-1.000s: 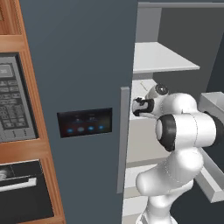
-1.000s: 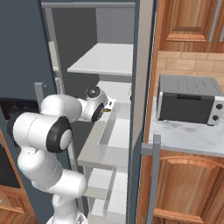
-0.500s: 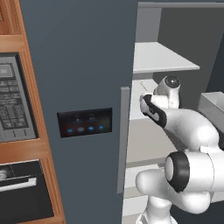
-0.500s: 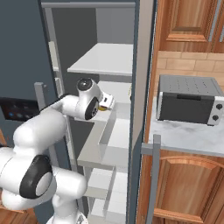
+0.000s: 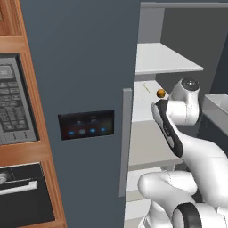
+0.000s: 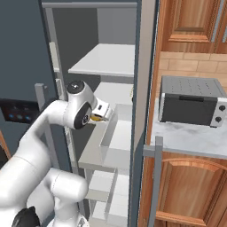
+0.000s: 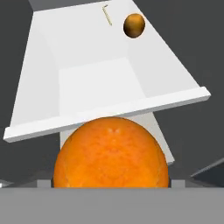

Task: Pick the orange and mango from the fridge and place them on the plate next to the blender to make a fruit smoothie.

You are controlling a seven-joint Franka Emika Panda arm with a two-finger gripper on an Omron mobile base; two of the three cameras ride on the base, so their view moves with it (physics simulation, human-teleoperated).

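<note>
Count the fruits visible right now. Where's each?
2. The orange sits right at the gripper, by the fridge opening. The mango lies on a white shelf inside, farther back. More may be hidden behind the arm.

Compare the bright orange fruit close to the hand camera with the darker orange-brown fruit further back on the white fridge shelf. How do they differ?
Colour: the bright orange round fruit is a vivid, even orange; the darker orange-brown fruit is duller, with a dark shaded side.
Position: the bright fruit sits right at the tool, large in the hand view; the brown fruit lies far back on the white shelf.
Shape: the bright one looks round, the brown one slightly oval.
Both are small fruits of the fridge.
</note>
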